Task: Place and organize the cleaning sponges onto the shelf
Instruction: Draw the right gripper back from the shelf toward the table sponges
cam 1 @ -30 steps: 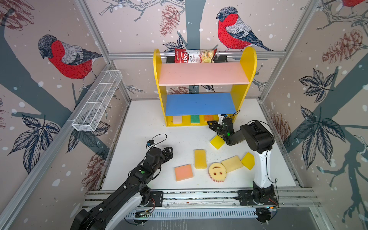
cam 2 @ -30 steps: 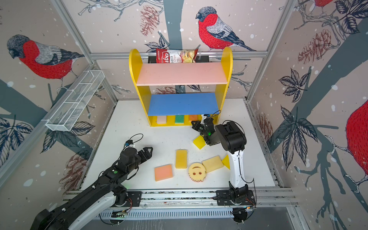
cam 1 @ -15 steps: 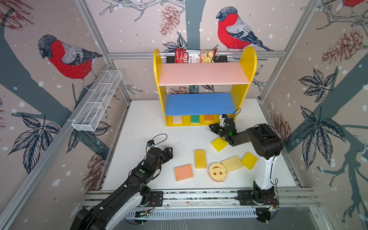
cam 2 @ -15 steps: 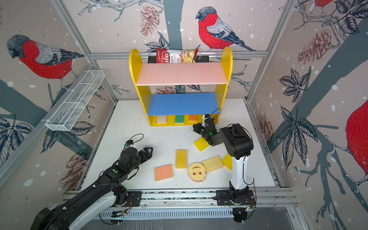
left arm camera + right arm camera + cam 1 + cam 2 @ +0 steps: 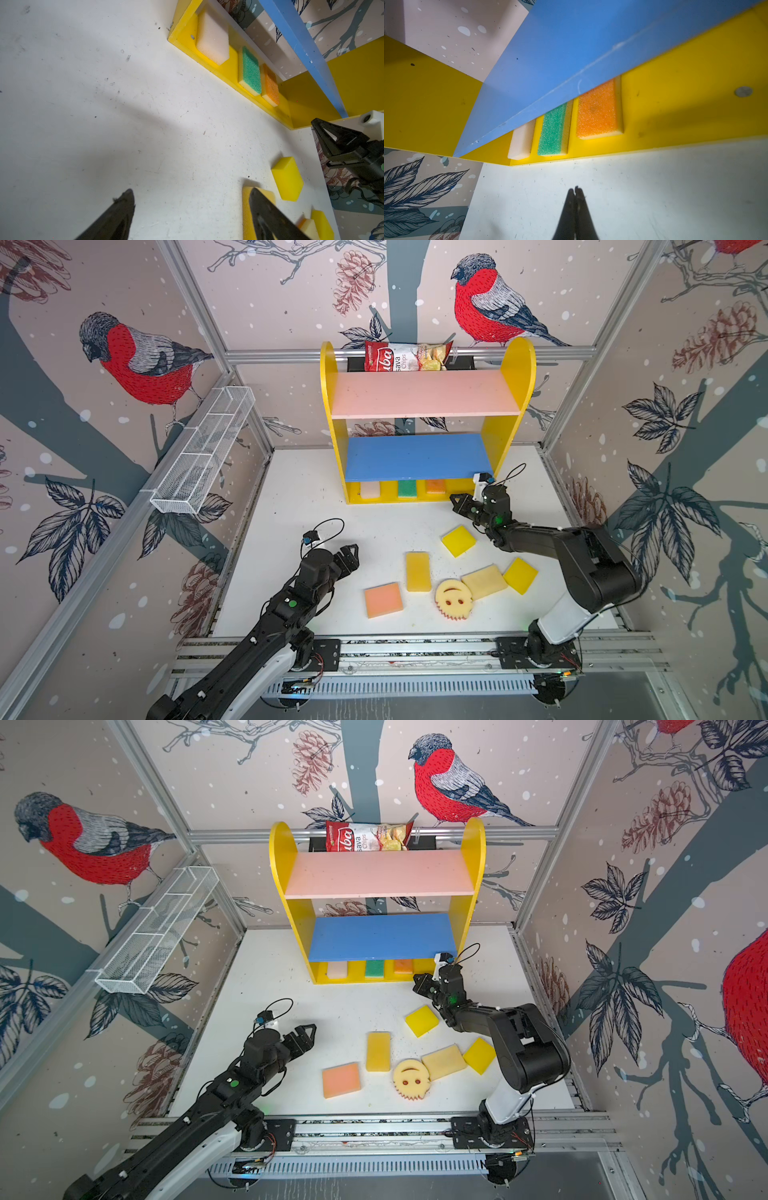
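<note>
Cream sponge (image 5: 370, 489), green sponge (image 5: 407, 488) and orange sponge (image 5: 435, 486) sit on shelf (image 5: 517, 377) base, long axes front-to-back; left end effector (image 5: 353, 558) wide, right end effector (image 5: 455, 501) pinched closed, empty.

Your shelf (image 5: 515, 377) shows yellow sides, a pink upper board and a blue middle board; you have a cream sponge (image 5: 370, 489), a green sponge (image 5: 407, 488) and an orange sponge (image 5: 435, 486).

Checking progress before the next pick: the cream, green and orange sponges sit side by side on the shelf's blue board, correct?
Not quite. The cream sponge, green sponge and orange sponge sit side by side on the shelf's yellow base, beneath the blue board; the right wrist view shows it.
</note>
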`<state>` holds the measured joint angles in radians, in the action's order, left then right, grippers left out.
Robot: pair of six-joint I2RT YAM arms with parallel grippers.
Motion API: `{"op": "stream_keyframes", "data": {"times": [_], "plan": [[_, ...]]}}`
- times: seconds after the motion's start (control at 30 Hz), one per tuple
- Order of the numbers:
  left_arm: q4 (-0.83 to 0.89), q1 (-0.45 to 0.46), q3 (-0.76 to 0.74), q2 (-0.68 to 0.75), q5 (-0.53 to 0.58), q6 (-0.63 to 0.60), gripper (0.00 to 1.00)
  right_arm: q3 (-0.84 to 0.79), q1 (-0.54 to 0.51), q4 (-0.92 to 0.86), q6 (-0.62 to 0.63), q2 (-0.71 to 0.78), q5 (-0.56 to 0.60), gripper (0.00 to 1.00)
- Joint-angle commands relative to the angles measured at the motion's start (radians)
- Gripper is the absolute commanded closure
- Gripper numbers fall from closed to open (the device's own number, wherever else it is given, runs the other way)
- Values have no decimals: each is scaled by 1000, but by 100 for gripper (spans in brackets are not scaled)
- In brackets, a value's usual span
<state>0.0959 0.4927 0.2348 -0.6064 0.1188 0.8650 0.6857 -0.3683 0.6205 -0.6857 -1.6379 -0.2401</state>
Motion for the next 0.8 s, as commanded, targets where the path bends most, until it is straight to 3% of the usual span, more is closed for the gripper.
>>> {"op": "stream_keyframes", "data": {"times": [0.0, 0.17, 0.5, 0.63, 0.77], "plan": [[47, -3, 19, 20, 29, -4, 15, -33, -1, -35, 30, 62, 62, 98], [84, -2, 30, 47, 43, 13, 15, -74, 0, -83, 41, 136, 94, 96], [107, -2, 49, 71, 68, 51, 16, -190, 7, -90, 56, 227, 48, 90], [36, -1, 27, 49, 30, 83, 18, -216, 11, -117, 84, 263, 47, 85], [-57, 1, 1, -29, -20, 110, 23, -245, 20, -92, 78, 294, 25, 88]]}}
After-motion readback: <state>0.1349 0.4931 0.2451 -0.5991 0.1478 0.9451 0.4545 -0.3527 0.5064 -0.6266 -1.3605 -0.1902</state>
